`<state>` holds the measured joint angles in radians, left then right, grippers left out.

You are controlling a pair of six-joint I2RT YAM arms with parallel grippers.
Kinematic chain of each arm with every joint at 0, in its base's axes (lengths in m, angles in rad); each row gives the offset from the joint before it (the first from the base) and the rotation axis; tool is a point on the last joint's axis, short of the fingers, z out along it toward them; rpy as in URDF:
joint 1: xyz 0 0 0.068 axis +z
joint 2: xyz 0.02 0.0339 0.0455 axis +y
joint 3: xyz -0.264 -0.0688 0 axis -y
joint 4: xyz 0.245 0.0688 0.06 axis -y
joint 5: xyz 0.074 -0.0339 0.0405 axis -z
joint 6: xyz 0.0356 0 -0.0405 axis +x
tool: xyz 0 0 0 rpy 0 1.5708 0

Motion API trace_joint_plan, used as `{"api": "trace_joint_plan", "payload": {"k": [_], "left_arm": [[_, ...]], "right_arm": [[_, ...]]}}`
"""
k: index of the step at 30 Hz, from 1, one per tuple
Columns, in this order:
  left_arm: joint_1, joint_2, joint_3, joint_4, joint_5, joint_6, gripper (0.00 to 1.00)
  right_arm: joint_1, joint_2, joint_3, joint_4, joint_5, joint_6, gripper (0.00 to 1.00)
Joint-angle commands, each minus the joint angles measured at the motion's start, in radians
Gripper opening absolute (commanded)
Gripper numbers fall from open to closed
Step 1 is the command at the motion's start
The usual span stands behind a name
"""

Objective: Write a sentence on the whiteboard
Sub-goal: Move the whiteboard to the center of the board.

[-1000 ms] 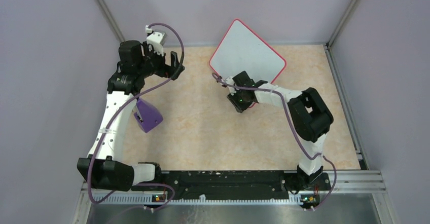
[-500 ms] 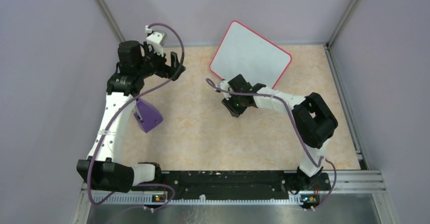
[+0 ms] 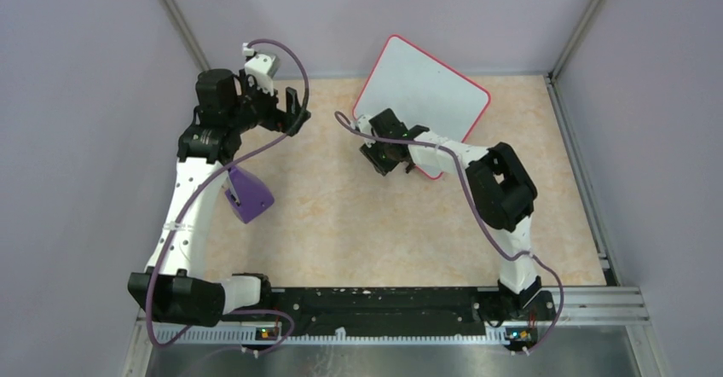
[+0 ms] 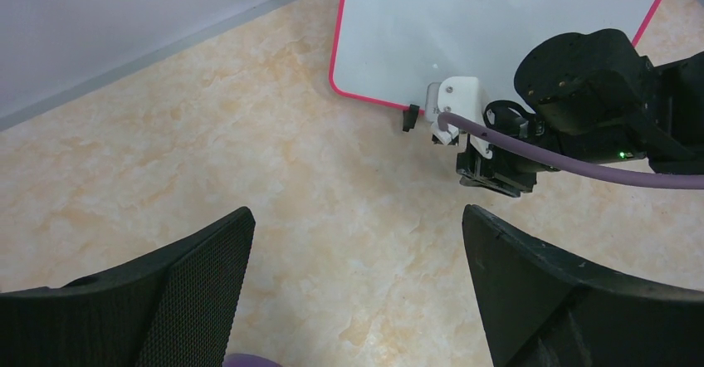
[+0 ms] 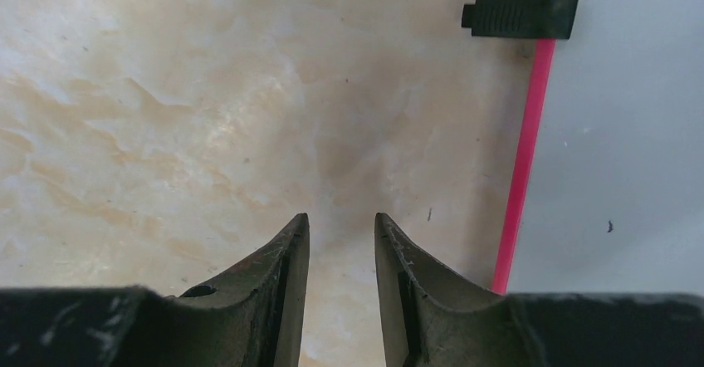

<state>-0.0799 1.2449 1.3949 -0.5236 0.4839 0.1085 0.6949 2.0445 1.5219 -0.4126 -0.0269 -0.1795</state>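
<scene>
Two empty pincers: right gripper (image 5: 339,222), jaws slightly parted, just beside the whiteboard (image 5: 631,134) edge; left gripper (image 4: 357,213) wide open, farther off.

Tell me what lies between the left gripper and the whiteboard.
Only bare tabletop, seen in the left wrist view: nothing sits between the left gripper and the whiteboard.

Even, bright overhead light, soft shadows, small glare spot on whiteboard (image 4: 465,26), sharp.
</scene>
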Motion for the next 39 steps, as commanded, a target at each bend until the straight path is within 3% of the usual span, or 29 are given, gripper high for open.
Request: {"api": "trace_joint_plan", "payload": {"k": [1,16,26,30,33,39], "left_arm": [[-0.001,-0.039,0.03,0.029,-0.017,0.021,0.99],[-0.001,-0.025,0.018,0.053,-0.008,0.013,0.99],[-0.001,-0.021,0.013,0.055,-0.001,0.016,0.99],[-0.001,-0.023,0.008,0.056,0.008,0.011,0.99],[-0.001,-0.024,0.008,0.056,0.008,0.01,0.99],[-0.001,-0.028,0.023,0.052,0.017,-0.005,0.99]], "right_arm": [[-0.03,-0.001,-0.003,0.005,0.024,0.005,0.34],[-0.248,-0.182,-0.301,0.049,0.066,-0.097,0.34],[-0.483,-0.305,-0.436,0.101,0.005,-0.183,0.34],[-0.499,-0.397,-0.482,0.127,-0.058,-0.163,0.36],[-0.503,-0.437,-0.502,0.17,-0.067,-0.124,0.44],[-0.509,-0.364,-0.435,0.208,-0.058,-0.026,0.48]]}}
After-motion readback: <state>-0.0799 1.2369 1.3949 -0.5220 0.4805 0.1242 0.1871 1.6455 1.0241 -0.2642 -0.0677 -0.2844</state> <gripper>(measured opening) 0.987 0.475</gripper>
